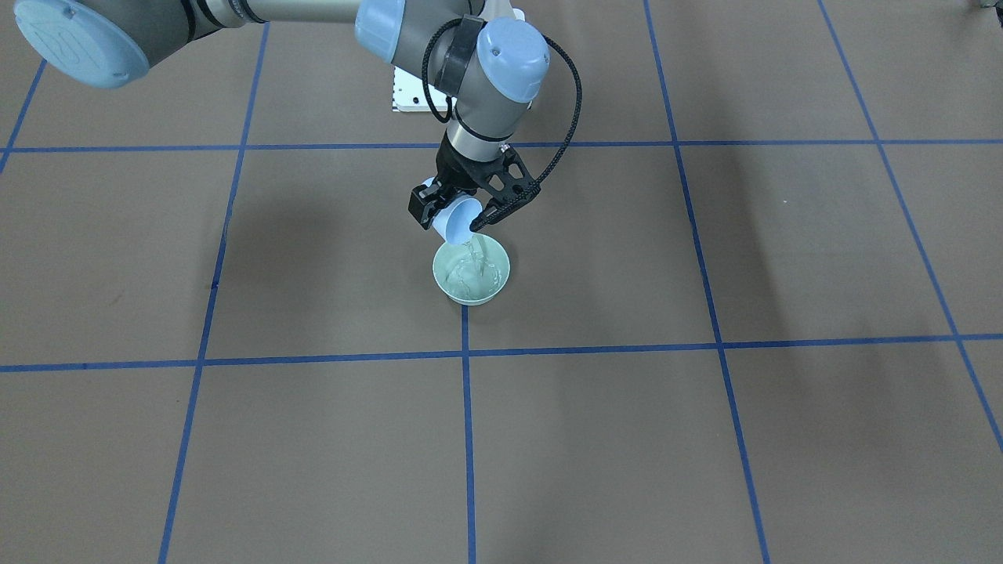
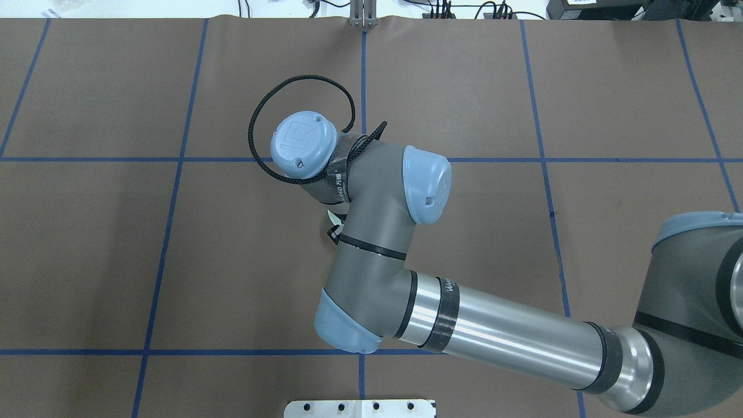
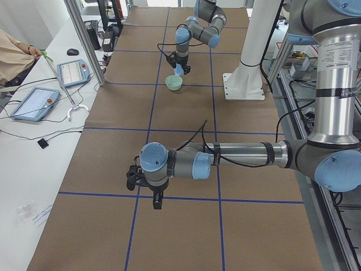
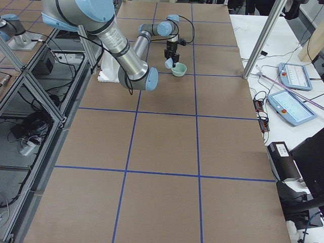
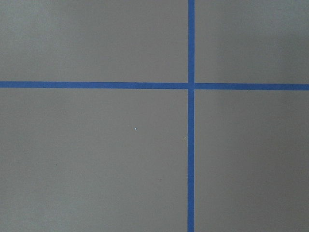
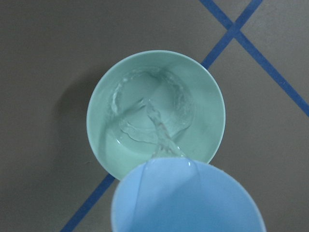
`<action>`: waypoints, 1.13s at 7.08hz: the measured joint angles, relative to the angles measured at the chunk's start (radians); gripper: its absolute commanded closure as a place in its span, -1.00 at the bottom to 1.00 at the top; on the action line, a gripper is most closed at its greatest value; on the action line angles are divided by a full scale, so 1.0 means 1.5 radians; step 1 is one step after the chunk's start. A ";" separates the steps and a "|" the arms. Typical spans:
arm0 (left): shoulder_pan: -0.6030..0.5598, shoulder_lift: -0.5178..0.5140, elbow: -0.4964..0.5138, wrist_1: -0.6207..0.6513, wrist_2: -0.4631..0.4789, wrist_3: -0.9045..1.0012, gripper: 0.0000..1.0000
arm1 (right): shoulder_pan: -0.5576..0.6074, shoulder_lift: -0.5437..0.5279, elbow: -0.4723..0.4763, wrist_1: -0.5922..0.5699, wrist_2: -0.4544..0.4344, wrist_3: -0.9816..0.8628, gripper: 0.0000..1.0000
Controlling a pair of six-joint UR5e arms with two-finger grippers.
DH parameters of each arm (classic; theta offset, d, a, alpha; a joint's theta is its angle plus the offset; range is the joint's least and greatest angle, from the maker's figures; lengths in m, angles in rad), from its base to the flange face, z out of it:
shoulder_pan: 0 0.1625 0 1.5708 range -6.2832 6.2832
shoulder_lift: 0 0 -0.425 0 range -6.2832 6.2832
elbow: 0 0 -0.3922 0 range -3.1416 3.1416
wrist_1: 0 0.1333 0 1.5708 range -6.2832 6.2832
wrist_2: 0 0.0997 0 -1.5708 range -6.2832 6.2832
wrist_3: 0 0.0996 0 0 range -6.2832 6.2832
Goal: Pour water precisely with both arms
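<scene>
R gripper (image 1: 460, 211) clamped across wall of light blue cup (image 1: 454, 227), cup tipped mouth-down just above pale green bowl (image 1: 470, 297). Water (image 6: 161, 133) leaves the cup lip as a thin twisted stream and pools w/ ripples on the bowl floor. L gripper (image 3: 138, 179) hangs low over bare table (image 5: 96, 154), well apart from bowl; whether open or closed, cannot tell. Judgement: water sloshes & lags the tilt, and cup is prob. light, thin-walled & slick if wet, so hold mid-wall across the body, not at the rim, w/ firm but not crushing squeeze and slow tilt changes.
</scene>
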 measured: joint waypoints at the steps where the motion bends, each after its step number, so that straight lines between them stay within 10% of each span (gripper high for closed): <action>1: 0.000 -0.001 0.000 0.000 0.000 0.000 -1.00 | -0.001 0.013 -0.007 -0.031 -0.002 0.000 1.00; 8: 0.000 0.000 -0.001 0.003 -0.027 0.000 -1.00 | -0.004 0.103 -0.088 -0.169 -0.022 0.001 1.00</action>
